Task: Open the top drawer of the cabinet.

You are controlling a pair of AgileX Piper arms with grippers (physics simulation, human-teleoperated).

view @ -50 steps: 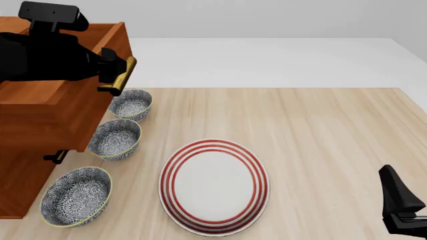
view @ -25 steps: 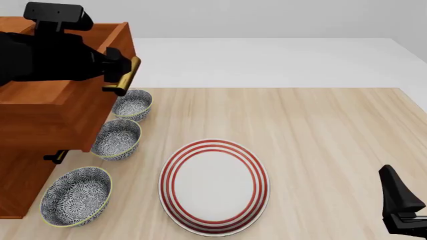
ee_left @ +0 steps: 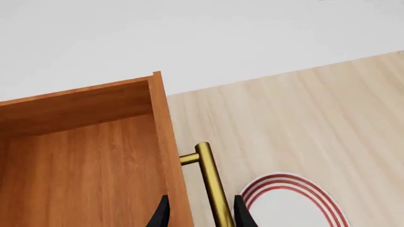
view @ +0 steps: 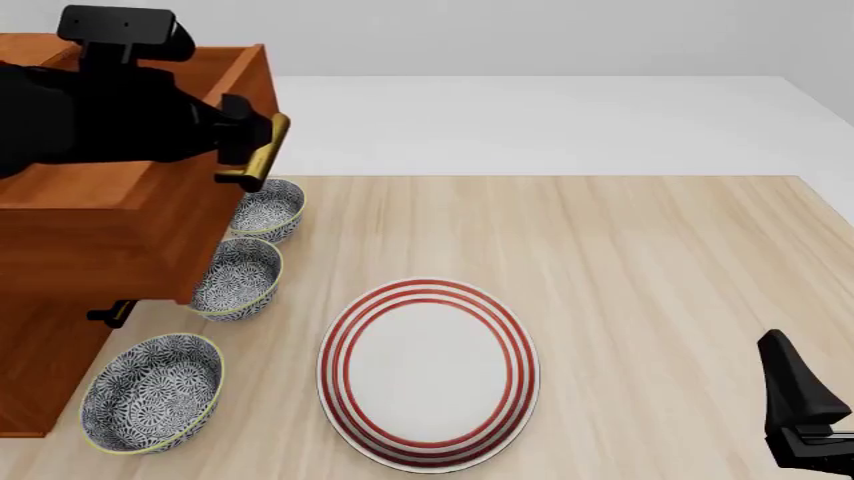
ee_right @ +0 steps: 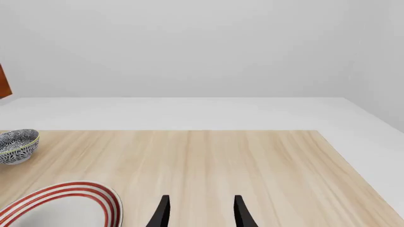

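got my left gripper [ee_left: 200, 215] around the top drawer [view: 127, 215] handle [ee_left: 213, 187] i think, for pulling; right gripper [ee_right: 200, 213] idle, open.

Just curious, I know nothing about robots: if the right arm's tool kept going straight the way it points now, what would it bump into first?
Probably nothing soon. In its wrist view the right tool points over bare table; the striped plate and a patterned bowl lie off to one side. Depth is hard to judge.
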